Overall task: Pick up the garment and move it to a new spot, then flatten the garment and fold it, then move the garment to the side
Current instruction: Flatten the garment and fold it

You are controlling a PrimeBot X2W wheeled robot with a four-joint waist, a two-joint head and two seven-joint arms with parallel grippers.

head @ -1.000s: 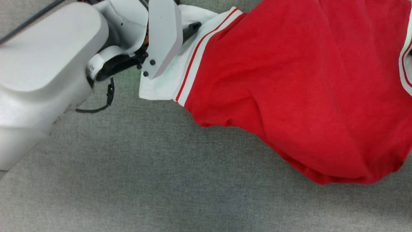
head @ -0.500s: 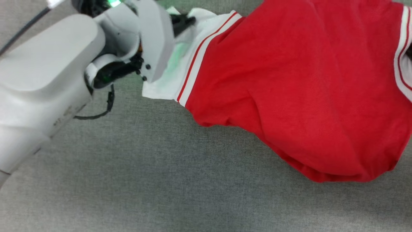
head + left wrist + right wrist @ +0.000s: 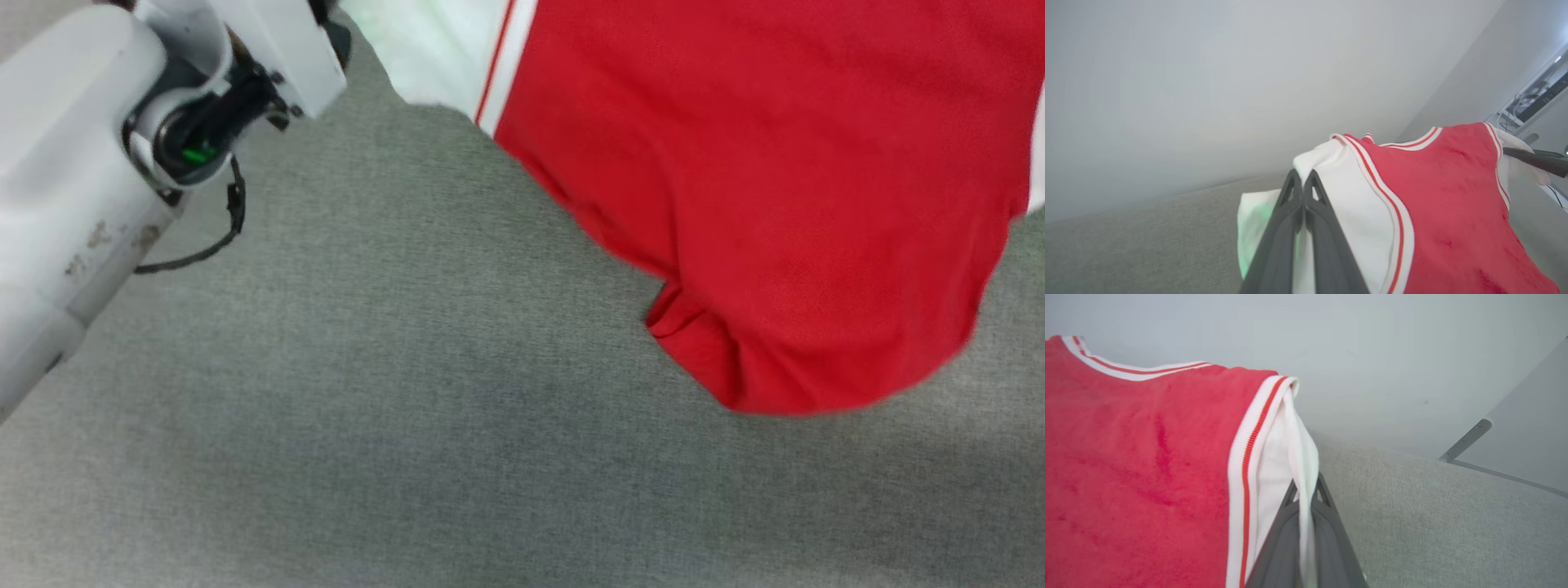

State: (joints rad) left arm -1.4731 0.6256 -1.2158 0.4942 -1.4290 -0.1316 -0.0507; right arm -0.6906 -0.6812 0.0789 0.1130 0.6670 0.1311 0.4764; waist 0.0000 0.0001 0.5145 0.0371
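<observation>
Since a second ago the left gripper (image 3: 1302, 176) has gone from open over the sleeve to shut on it, and the shirt's (image 3: 759, 163) lower edge has bunched narrower. The left arm has also shifted.

The left fingers are pressed together on a fold of white sleeve (image 3: 1331, 179) at its top edge. In its own wrist view the right gripper (image 3: 1306, 486) is clamped on the other sleeve (image 3: 1290, 449), with white cloth running down between the fingers. In the left wrist view one of the right gripper's dark fingers shows at 3 o'clock.

Pinching both sleeves spreads the shirt between the arms, probably so that it hangs open for carrying and can be laid flat later. In the head view the red body fills 1 o'clock and the hem droops toward 5 o'clock over the grey surface (image 3: 367, 425). Whether the hem touches the surface I cannot tell. The left forearm (image 3: 57, 163) sits at 10 o'clock.
</observation>
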